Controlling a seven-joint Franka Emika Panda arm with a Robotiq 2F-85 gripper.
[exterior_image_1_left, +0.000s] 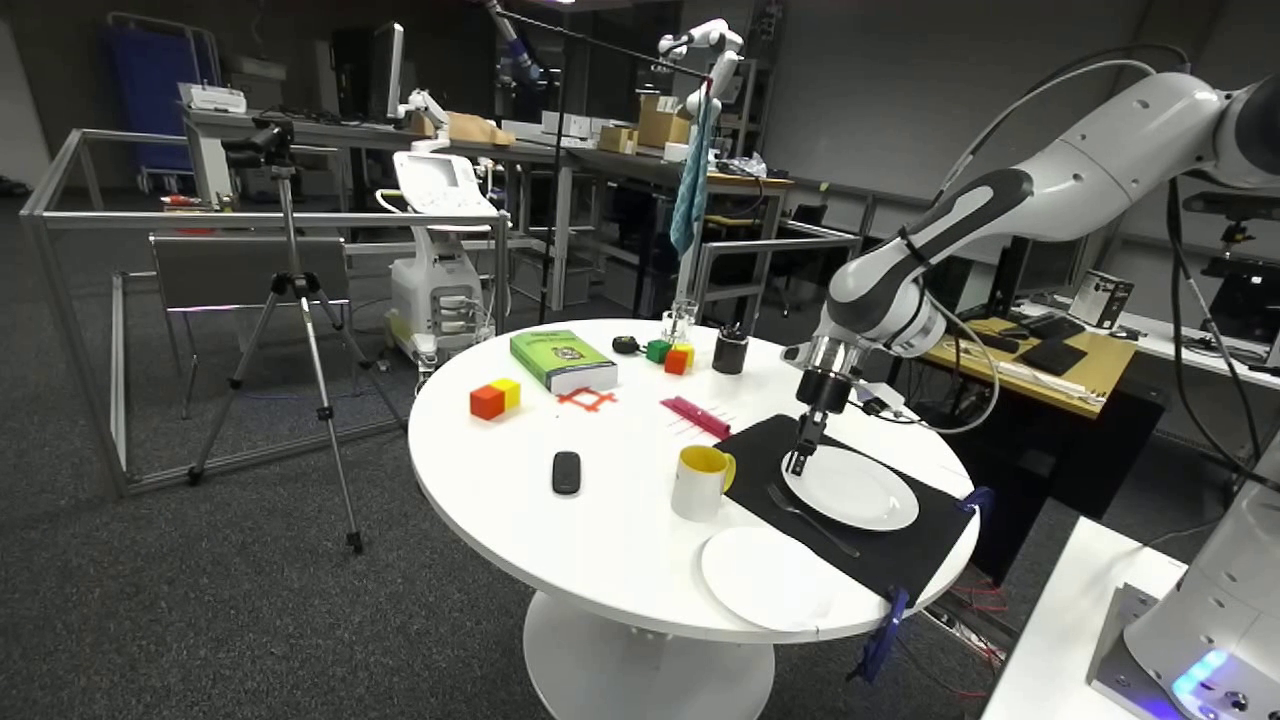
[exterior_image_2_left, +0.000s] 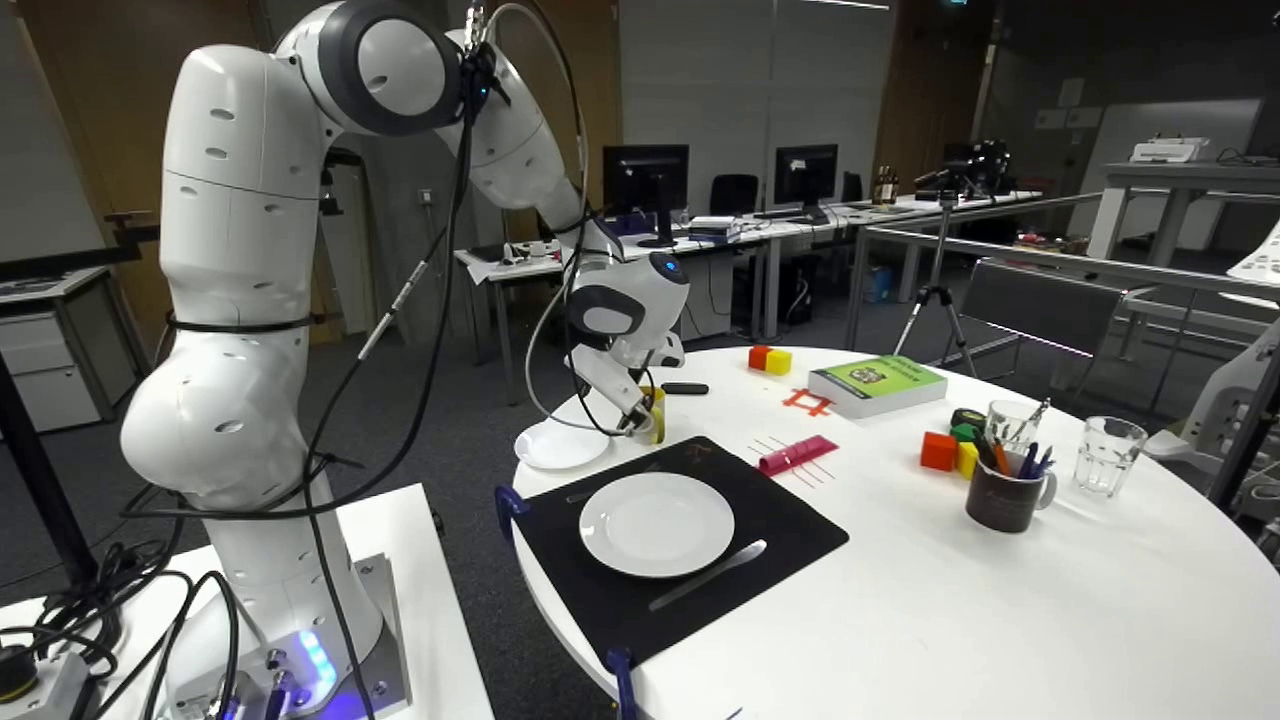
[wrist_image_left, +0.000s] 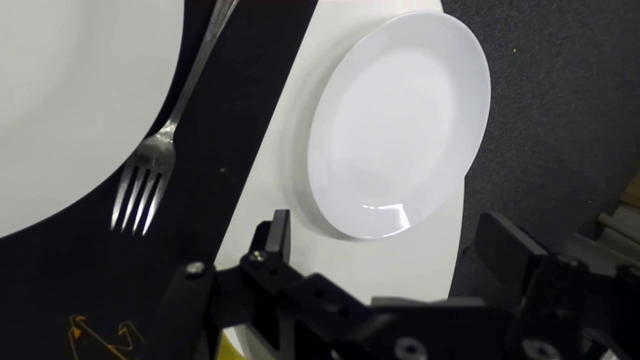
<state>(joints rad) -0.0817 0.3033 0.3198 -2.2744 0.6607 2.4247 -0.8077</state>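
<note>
My gripper (wrist_image_left: 387, 230) stands open in the wrist view, with nothing between its fingers. Beyond the fingertips lies a small white plate (wrist_image_left: 400, 115) by the table edge, also visible in both exterior views. A fork (wrist_image_left: 155, 150) rests on the black mat (exterior_image_1_left: 760, 450) beside a large white plate (exterior_image_2_left: 657, 525). In an exterior view the gripper points down in front of the large plate's rim; its height is hard to judge. A white mug with a yellow inside (exterior_image_1_left: 698, 487) stands near; the arm partly covers it in an exterior view. A knife (exterior_image_2_left: 708, 577) lies on the plate's far side from the fork.
A black phone-like object (exterior_image_1_left: 566, 472), a pink piece (exterior_image_2_left: 797, 455), a green book (exterior_image_1_left: 563, 362), coloured cubes (exterior_image_1_left: 495, 399) and a dark pen mug (exterior_image_2_left: 1008, 495) share the round table. Drinking glasses (exterior_image_2_left: 1108, 455) stand behind. Blue clamps (exterior_image_1_left: 885, 635) grip the mat at the table edge.
</note>
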